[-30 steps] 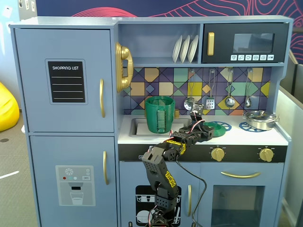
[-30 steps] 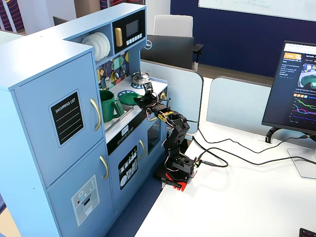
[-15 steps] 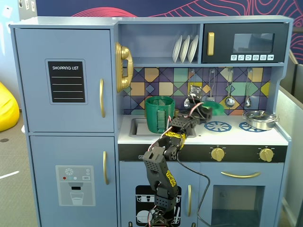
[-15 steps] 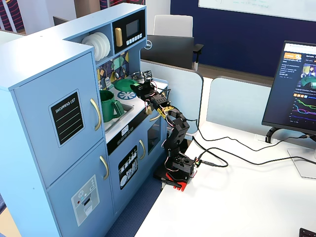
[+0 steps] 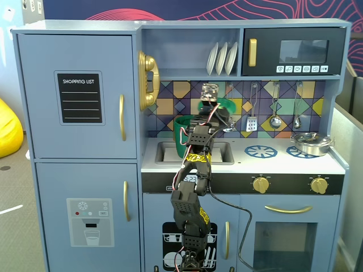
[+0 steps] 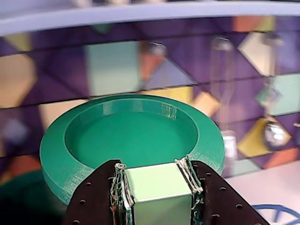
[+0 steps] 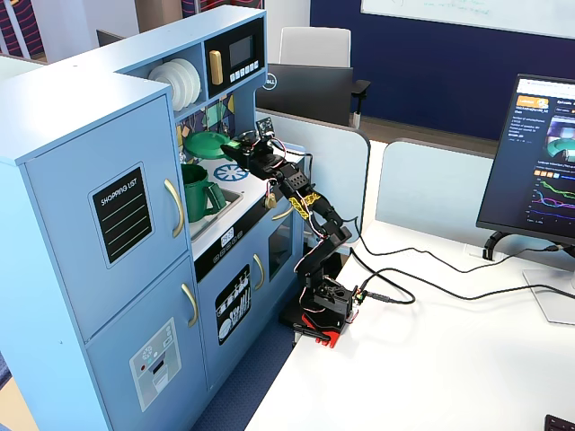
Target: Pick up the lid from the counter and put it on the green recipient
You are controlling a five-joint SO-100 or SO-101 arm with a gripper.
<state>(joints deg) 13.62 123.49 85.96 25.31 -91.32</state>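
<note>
The lid [image 6: 131, 140], a round dark-green disc with a raised rim, hangs in the air in front of the tiled back wall. My gripper [image 6: 157, 172] is shut on its pale-green block handle. In a fixed view the lid [image 5: 229, 105] and gripper [image 5: 220, 111] are above and slightly right of the green recipient [image 5: 182, 137], which stands upright in the sink and is partly hidden by the arm. In the other fixed view the lid [image 7: 205, 144] hovers over the recipient [image 7: 192, 189], held by the gripper [image 7: 230, 149].
A silver pot [image 5: 311, 143] sits at the counter's right end, with blue burner rings [image 5: 260, 151] beside it. Utensils [image 5: 275, 107] hang on the back wall. A shelf with white plates [image 5: 222, 58] is close above the gripper. The sink [image 5: 222, 152] lies below.
The arm has lifted the lid off the counter near the burner ring and carried it up and to the left, to a spot above the green recipient.
</note>
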